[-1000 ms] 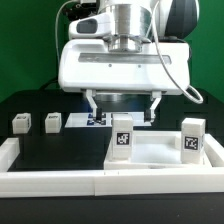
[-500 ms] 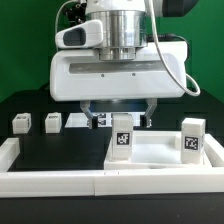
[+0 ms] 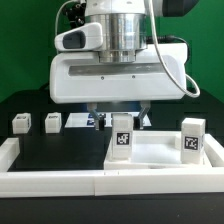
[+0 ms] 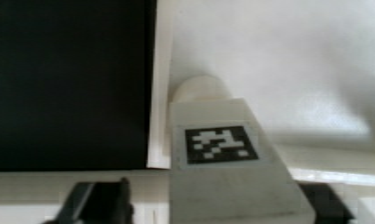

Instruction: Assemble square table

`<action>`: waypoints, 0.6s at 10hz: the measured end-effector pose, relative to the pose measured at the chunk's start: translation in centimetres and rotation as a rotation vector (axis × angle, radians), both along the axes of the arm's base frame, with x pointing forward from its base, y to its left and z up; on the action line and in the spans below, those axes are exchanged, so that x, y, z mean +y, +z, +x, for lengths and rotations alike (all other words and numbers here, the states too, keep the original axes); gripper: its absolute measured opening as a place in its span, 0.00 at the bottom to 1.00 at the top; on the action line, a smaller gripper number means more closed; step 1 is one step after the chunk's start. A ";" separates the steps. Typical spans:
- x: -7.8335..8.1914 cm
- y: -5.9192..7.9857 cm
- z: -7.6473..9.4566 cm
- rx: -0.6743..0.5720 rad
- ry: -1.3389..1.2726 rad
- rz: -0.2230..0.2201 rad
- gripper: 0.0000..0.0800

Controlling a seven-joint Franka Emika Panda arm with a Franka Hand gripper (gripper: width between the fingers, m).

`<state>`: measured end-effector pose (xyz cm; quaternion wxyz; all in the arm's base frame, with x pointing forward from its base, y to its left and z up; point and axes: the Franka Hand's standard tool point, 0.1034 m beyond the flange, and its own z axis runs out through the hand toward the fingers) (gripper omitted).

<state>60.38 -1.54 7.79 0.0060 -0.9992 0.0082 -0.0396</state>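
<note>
**Square table (image 3: 165, 153) near right, pincer astride one leg**

Square table: a white slab with a raised rim, lying flat on the black desk (image 3: 60, 150) at the near right of the exterior view. Its near edge runs along the near border rail (image 3: 100, 183).

Left leg block (image 3: 122, 139): upright at the slab's near left corner, tag facing the camera.

Right leg block (image 3: 192, 139): upright at the slab's right edge, tag also toward the camera. It stands on the slab. It is well apart from the left one.

Leftmost small leg block (image 3: 20, 123) and second small leg block (image 3: 52, 122): on bare desk at the far left. They are near each other, not touching, and well apart from the slab.

Pincer (image 3: 121, 114): hangs straight over the left leg block, one finger down each side.

Wrist view: the same block (image 4: 212, 150) fills the middle, tag toward the lens. The pincer (image 4: 212, 206) shows as a dark finger on either flank. White slab surface (image 4: 326, 90) lies to one side of the block and black desk to the other. The jaws sit close to the block's sides, but are open around the block, not gripping it.

Arm body (image 3: 120, 70): white and bulky, hiding much of the far scene.

Marker board (image 3: 80, 120): flat on the far desk, partly under the arm.

Left border rail (image 3: 8, 152): along the desk's left edge.
</note>
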 end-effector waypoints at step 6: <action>0.0 0.0 0.0 0.000 -0.038 0.005 0.36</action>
